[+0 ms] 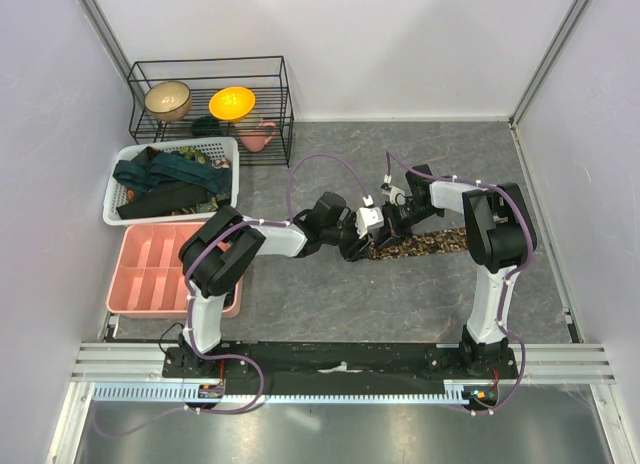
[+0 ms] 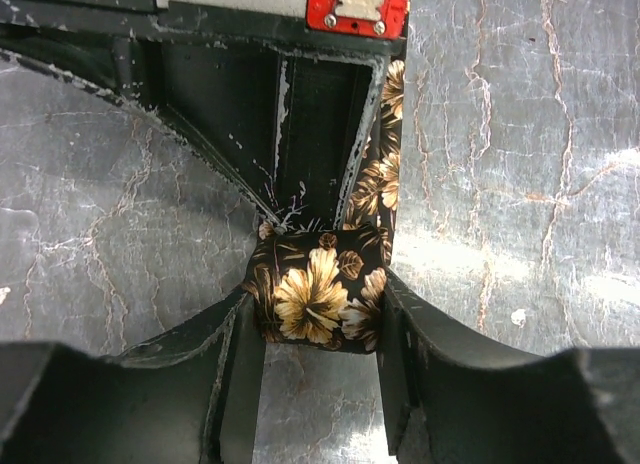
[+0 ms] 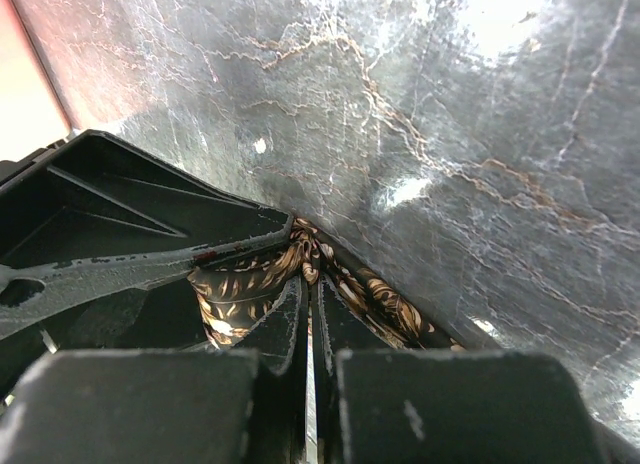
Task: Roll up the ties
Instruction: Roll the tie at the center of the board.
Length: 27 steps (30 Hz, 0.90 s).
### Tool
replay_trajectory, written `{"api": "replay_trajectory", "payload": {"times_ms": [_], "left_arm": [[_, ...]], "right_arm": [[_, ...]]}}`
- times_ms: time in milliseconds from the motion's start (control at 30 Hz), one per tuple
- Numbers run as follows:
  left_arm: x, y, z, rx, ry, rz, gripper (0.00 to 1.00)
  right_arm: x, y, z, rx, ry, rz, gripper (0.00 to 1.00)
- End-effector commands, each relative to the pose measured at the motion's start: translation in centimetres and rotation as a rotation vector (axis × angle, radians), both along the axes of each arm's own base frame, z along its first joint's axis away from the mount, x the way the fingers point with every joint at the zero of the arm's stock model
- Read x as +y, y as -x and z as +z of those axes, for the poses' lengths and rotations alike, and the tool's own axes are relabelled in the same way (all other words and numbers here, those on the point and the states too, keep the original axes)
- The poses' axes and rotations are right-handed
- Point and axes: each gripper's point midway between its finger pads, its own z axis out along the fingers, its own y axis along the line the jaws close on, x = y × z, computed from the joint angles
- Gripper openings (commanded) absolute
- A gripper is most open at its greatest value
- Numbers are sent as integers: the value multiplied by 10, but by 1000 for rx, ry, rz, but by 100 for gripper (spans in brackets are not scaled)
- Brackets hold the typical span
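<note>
Two black two-finger tools, the left end effector [image 1: 357,246] and the right end effector [image 1: 396,224], met over the middle of the grey marbled desk [image 1: 330,309]. The left end effector [image 2: 315,319] was closed partway onto a dark brown, tan-flowered fabric necktie [image 2: 318,289]. The tie's rolled end sat as a small tight coil between its fingers [image 2: 405,329], touching both inner faces and resting on the desk. Beyond the coil, away from the left fingertips, the unrolled strip [image 2: 385,164] ran flat beneath the right end effector [image 3: 305,294]. That one was squeezed fully together, its tips set down at the strip [image 3: 375,302] just past the coil. Whether any fabric was pinched between them could not be told. From overhead, the flat strip [image 1: 435,241] trailed out beyond the right end effector, beside that arm's forearm.
</note>
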Motion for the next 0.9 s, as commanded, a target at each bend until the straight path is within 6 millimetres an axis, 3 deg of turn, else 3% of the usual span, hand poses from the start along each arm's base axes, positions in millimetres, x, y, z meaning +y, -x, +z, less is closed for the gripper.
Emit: {"api": "replay_trajectory", "payload": {"times_ms": [0,367,533,733,867], "left_arm": [[-29,24,8,-1,30,-145,50],[-34,30,-12,89,-1,-117,54],[-27,26,-29,49,-77,-79,52],[-6,17,-40,-30,-251,-61,39],[20,21,-48,-49,-396,-104,29]], "right_arm": [[-7,5,-50,-54,173,54,0],[-4,7,-52,-48,161,25,0],[0,3,-51,-57,154,19,0],[13,-4,-48,-80,126,25,0],[25,-12,-46,-82,88,23,0]]}}
